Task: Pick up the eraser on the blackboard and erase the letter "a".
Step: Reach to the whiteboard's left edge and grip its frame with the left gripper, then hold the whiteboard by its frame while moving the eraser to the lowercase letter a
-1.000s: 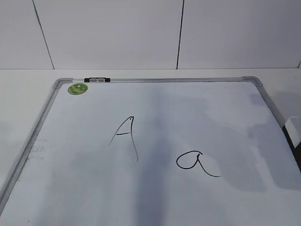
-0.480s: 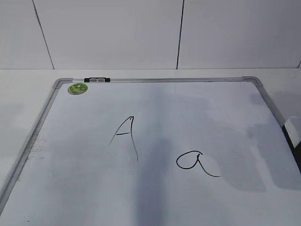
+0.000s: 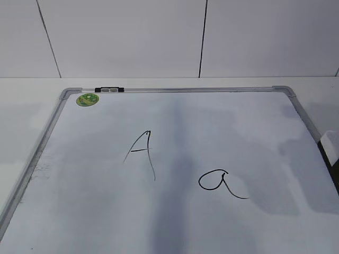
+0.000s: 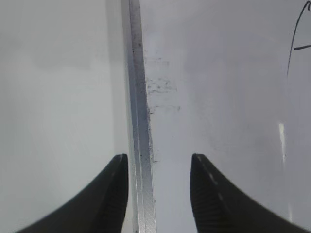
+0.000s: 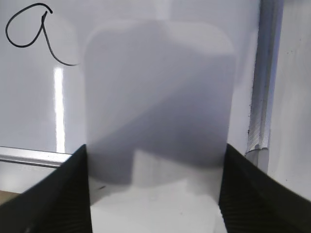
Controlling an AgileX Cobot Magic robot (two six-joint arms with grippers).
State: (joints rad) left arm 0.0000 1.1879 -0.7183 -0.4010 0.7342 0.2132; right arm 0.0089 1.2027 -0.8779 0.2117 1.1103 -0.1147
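Note:
The blackboard lies flat, with a grey frame and a green sticker. The letter "a" is written right of centre; it also shows in the right wrist view. The eraser is a white block at the board's right edge. In the right wrist view the eraser fills the gap between my right gripper's fingers, which press on its two sides. My left gripper is open and empty above the board's left frame rail.
A capital "A" is written left of centre. A black-and-grey clip sits on the top frame rail. A white tiled wall stands behind the white table. Smudges mark the board by the left rail.
Only the soft shadows on the board shift a little, on the left and near the eraser. The eraser and both letters stay where they were.

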